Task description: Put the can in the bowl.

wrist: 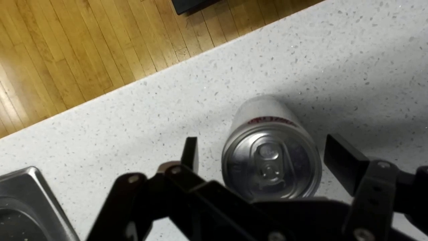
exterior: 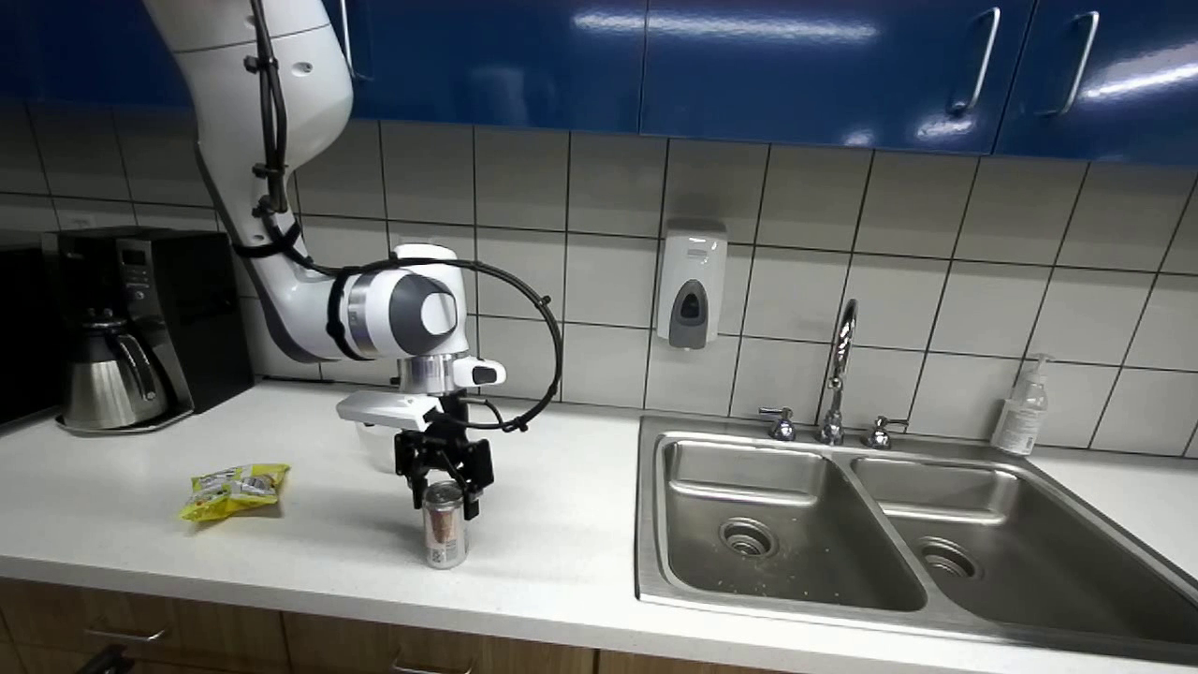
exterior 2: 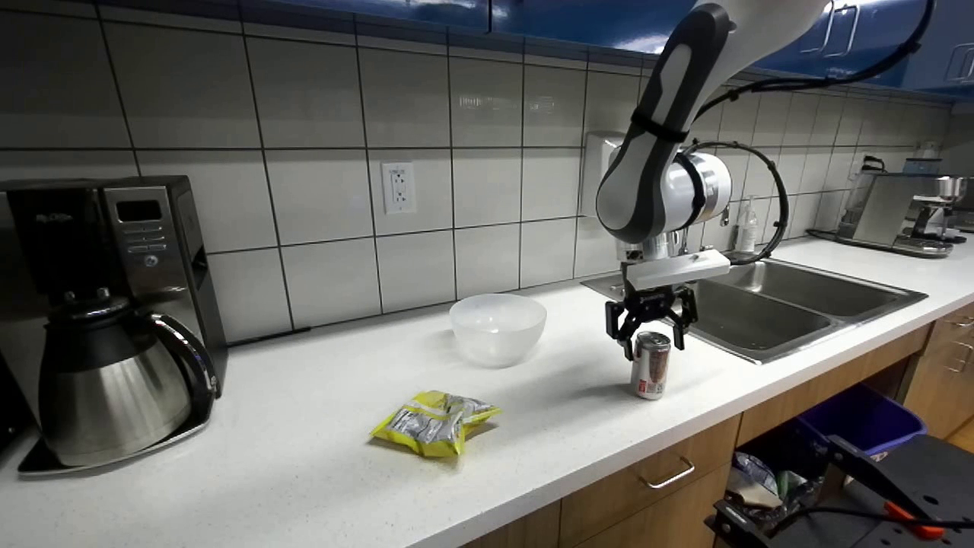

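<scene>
– L to R in an exterior view, what've we got?
– Bowl point(exterior 2: 498, 331) on the counter point(exterior 2: 555, 434), then our claw point(exterior 2: 654, 347), spread, gripping nothing
– Can point(exterior 2: 651, 373)?
– Upright on the counter, long axis vert, inside that spread; slimmer gap at R in wrist view, so we prob centre, then close

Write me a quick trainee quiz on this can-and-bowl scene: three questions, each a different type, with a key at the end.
1. True or false: the can is inside the bowl.
2. Multiple choice: which of these lies on the counter? A: a sponge; B: a yellow packet; C: a banana.
3. Short answer: in the wrist view, is the end effector open or shut?

Key:
1. False: it stands upright on the counter, apart from the bowl.
2. B.
3. Open: gaps show on both sides of the can.
</scene>
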Tool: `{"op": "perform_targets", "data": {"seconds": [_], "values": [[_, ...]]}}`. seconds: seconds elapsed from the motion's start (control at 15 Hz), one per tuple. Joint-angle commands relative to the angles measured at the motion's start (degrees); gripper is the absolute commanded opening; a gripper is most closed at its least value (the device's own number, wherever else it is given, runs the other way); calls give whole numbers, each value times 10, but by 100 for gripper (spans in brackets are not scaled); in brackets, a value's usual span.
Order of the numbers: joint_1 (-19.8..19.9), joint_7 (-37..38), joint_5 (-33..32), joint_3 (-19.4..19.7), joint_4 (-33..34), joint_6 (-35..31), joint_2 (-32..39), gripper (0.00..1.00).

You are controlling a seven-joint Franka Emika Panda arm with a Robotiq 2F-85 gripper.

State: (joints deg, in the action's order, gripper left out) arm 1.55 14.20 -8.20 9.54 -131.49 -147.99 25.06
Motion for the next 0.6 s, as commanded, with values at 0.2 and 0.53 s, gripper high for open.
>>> {"op": "perform_targets", "data": {"seconds": [0.2,0.53], "values": [[0,-17,1,3,12,-25,13,41],[-11,7,-6,16,5,-27,-4,40]]}}
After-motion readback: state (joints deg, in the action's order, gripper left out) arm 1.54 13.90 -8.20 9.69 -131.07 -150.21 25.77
